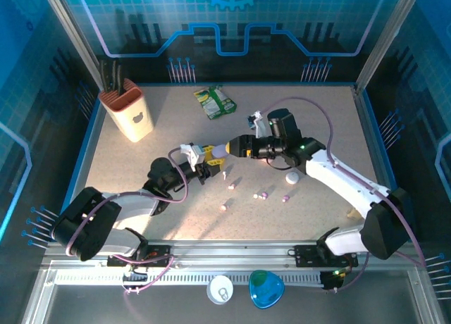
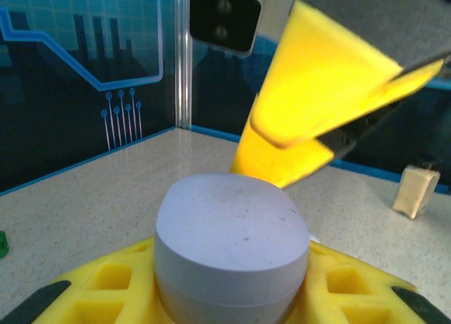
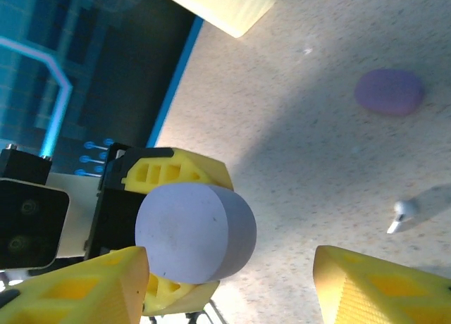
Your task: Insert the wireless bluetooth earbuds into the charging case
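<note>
Earbuds (image 1: 262, 195), tiny and stemmed, in white, pink and purple, lie loose on the speckled grey bench (image 1: 141, 169) in front of both arms, none of them inside a case. Left claw (image 1: 206, 157) is clamped on a lavender pebble-shaped charging case (image 2: 229, 246), lid down, held above the bench. Right claw (image 3: 229, 271) stands wide, one yellow finger (image 3: 77, 289) just beside that case, the other well apart. A white round case (image 1: 291, 177) rests near the right arm.
</note>
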You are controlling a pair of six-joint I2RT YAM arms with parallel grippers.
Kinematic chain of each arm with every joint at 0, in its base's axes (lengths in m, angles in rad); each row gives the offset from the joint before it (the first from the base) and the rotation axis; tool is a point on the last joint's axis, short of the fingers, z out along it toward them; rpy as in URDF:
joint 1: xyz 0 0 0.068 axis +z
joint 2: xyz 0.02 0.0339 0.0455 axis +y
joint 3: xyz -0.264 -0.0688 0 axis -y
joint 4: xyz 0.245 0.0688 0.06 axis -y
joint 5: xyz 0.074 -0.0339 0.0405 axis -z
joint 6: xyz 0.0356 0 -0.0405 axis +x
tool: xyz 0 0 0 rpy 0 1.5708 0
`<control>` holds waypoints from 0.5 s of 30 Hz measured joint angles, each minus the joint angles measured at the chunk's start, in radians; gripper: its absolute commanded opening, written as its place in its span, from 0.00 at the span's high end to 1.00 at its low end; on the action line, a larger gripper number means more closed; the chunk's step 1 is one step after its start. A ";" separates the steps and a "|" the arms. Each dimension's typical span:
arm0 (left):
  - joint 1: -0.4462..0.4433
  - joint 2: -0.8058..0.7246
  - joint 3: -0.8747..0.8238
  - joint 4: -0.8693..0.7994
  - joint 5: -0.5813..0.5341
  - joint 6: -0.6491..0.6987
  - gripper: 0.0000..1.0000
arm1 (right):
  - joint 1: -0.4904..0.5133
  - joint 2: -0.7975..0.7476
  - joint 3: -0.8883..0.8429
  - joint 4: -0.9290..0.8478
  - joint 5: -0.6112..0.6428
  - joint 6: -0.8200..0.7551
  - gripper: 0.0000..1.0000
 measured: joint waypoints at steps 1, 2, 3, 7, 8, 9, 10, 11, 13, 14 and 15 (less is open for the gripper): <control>0.000 0.000 0.005 0.006 0.002 -0.006 0.77 | 0.000 0.000 -0.018 0.034 -0.018 0.028 0.37; 0.000 0.000 0.011 0.013 0.006 -0.014 0.77 | 0.000 0.000 -0.037 0.077 -0.037 0.060 0.38; 0.000 0.000 0.017 0.022 0.009 -0.020 0.78 | 0.000 0.000 -0.056 0.117 -0.053 0.091 0.39; 0.001 0.000 0.030 0.039 0.018 -0.030 0.78 | 0.003 0.000 -0.096 0.257 -0.091 0.193 0.41; 0.001 0.000 0.032 0.045 0.022 -0.030 0.77 | 0.008 0.000 -0.101 0.286 -0.097 0.213 0.42; 0.001 0.000 0.033 0.051 0.024 -0.031 0.77 | 0.010 0.000 -0.105 0.314 -0.102 0.231 0.44; 0.001 0.000 0.033 0.055 0.025 -0.031 0.77 | 0.014 0.000 -0.109 0.339 -0.106 0.245 0.45; 0.001 0.000 0.033 0.057 0.028 -0.033 0.78 | 0.014 0.000 -0.113 0.364 -0.106 0.260 0.46; 0.001 0.001 0.033 0.071 0.035 -0.034 0.77 | 0.015 0.000 -0.121 0.397 -0.106 0.285 0.51; 0.001 0.003 0.033 0.078 0.040 -0.035 0.78 | 0.015 0.000 -0.124 0.407 -0.106 0.297 0.55; 0.001 0.005 0.033 0.087 0.043 -0.037 0.78 | 0.015 0.000 -0.127 0.417 -0.105 0.308 0.59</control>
